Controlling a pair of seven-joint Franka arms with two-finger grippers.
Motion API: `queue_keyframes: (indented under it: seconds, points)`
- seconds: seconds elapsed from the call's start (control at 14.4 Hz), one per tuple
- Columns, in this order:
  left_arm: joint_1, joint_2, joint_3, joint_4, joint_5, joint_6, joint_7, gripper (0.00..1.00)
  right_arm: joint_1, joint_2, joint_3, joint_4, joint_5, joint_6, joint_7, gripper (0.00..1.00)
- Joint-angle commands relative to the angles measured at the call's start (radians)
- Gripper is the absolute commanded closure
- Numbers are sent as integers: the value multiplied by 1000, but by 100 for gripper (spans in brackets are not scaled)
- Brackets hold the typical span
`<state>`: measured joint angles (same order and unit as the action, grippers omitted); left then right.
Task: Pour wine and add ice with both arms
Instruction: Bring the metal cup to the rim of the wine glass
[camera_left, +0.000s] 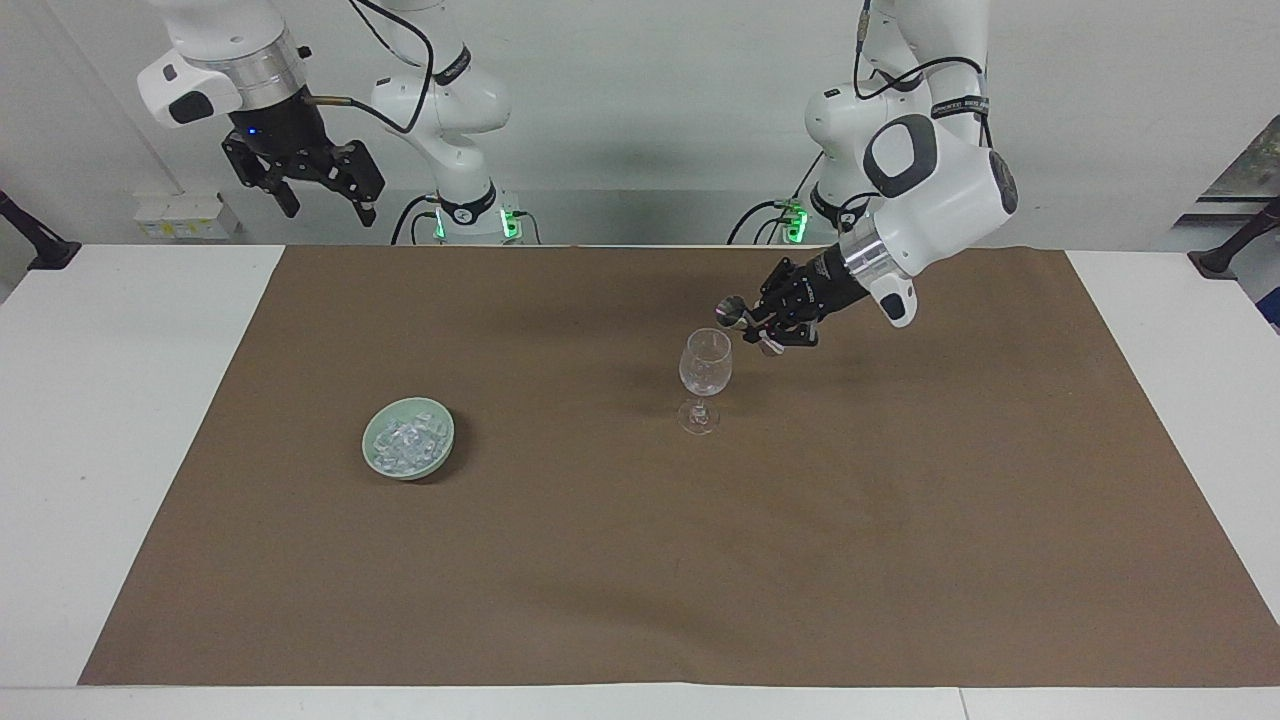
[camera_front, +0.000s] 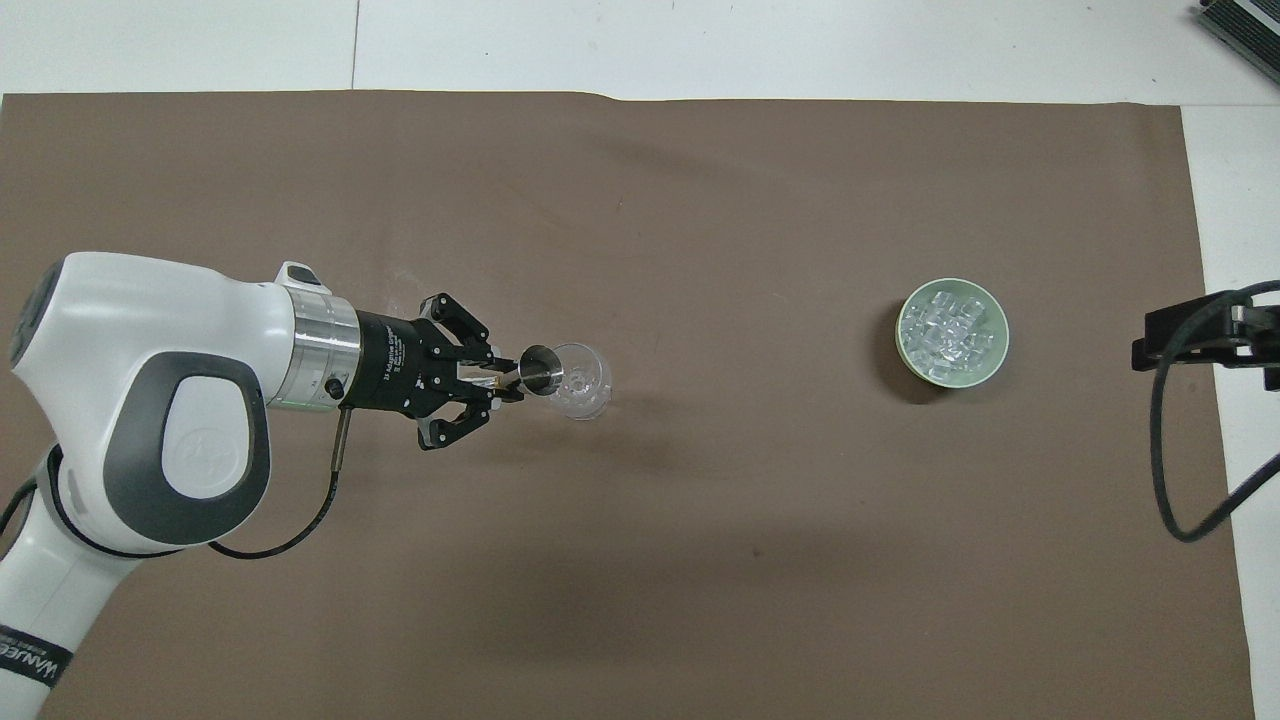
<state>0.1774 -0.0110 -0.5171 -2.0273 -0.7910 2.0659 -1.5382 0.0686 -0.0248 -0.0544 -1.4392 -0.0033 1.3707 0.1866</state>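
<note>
On white table (camera_left: 120, 420) – brown mat (camera_left: 640, 560), grey wall, left pincer (camera_left: 762, 325) pinching steel cup (camera_left: 733, 311), right pincer (camera_left: 322, 198) spread.

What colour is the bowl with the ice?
Pale green bowl, clearest in the overhead view.

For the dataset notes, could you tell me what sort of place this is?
Probably a robotics lab: two white jointed robot arms at a white table covered with brown paper, staged with a clear stemmed wine glass.

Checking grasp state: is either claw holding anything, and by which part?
Left claw grips a small metal measuring cup by its narrow middle, between its two cup ends. Right claw waits raised, open, empty.
</note>
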Motion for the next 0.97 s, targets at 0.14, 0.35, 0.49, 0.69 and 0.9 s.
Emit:
queue_keyframes:
  seconds: [0.14, 0.35, 0.49, 0.69, 0.9]
  points:
    - [-6, 26, -29, 39, 128, 17, -109, 100, -18, -17, 7, -18, 16, -5, -36, 0]
    - [-6, 26, -40, 48, 150, 17, -134, 100, -18, -17, 7, -18, 17, -4, -36, 0]
    - [-7, 39, -53, 59, 202, 17, -170, 100, -16, -17, 7, -18, 17, -2, -36, 0]
    - [-7, 63, -64, 90, 269, 2, -221, 100, -16, -17, 7, -18, 17, -1, -36, 0]
    - [-6, 63, -74, 91, 292, -1, -238, 100, -16, -17, 7, -18, 17, 1, -36, 0]
